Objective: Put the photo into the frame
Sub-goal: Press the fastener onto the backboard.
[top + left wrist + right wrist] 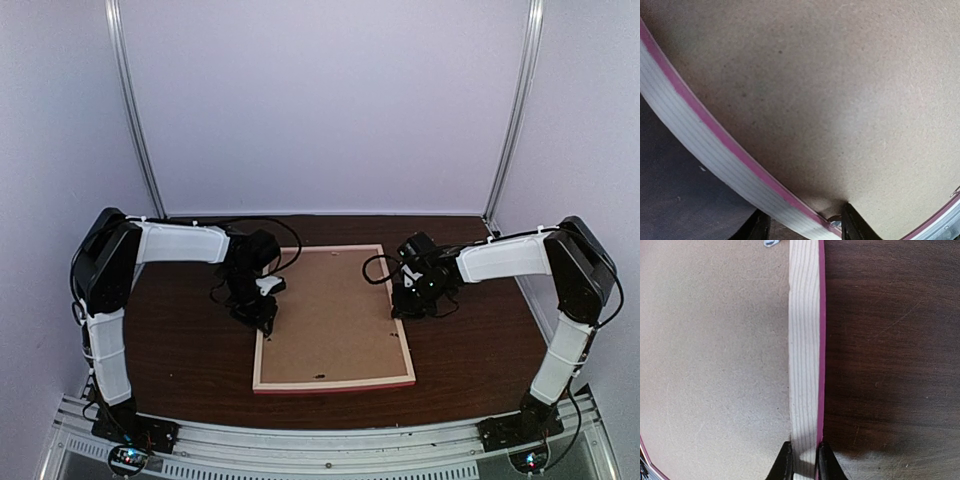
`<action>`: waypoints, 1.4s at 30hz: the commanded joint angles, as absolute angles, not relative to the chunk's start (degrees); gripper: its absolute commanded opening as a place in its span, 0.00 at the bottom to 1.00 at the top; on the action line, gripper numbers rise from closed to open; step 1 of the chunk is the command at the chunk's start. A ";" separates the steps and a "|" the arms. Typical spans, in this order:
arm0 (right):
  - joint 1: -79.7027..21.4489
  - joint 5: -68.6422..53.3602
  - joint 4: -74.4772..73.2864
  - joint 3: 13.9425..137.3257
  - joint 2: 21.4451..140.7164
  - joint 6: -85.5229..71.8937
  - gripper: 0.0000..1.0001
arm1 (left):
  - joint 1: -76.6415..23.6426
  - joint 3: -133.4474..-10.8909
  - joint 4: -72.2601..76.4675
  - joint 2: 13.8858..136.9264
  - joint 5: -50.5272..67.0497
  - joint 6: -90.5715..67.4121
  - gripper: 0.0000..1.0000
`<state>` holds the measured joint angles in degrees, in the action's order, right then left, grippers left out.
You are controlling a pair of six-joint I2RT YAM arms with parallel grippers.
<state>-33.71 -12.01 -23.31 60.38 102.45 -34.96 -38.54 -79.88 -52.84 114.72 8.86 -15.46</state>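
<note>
**Fig.** The frame (333, 382) lies back-up at the centre of the worktop (190, 350), filled by a brown backing board (330, 310). The photo shows in no view. The right hand (804, 457), at the picture's right rail, is closed narrowly on the pale moulding. The left hand (807, 227) straddles the picture's left rail about half open, well wider than the rail, and contact cannot be told. Judged step: securing both rails. Grip squarely with matched pressure and raise the frame level, so that the board does not shift.

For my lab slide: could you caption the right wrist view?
Right gripper pinches the pale-wood, pink-edged rail of the picture frame, brown backing board one side, dark wooden table the other.
</note>
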 commanded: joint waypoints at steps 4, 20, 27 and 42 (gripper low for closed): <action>-33.56 -11.95 -22.76 58.98 103.40 -37.03 0.03 | -38.94 -77.27 -61.52 118.95 11.39 -11.30 0.45; -33.57 -10.91 -25.31 60.65 103.55 -35.37 0.01 | -36.01 -80.49 -55.01 114.56 12.33 -15.68 0.65; -32.86 -10.30 -29.43 63.62 103.91 -32.05 0.00 | -35.53 -81.60 -48.40 111.52 11.48 -18.81 0.86; -26.15 -18.50 -47.45 80.79 112.95 -7.41 0.00 | -29.76 -87.36 -41.75 113.53 7.63 -14.50 0.89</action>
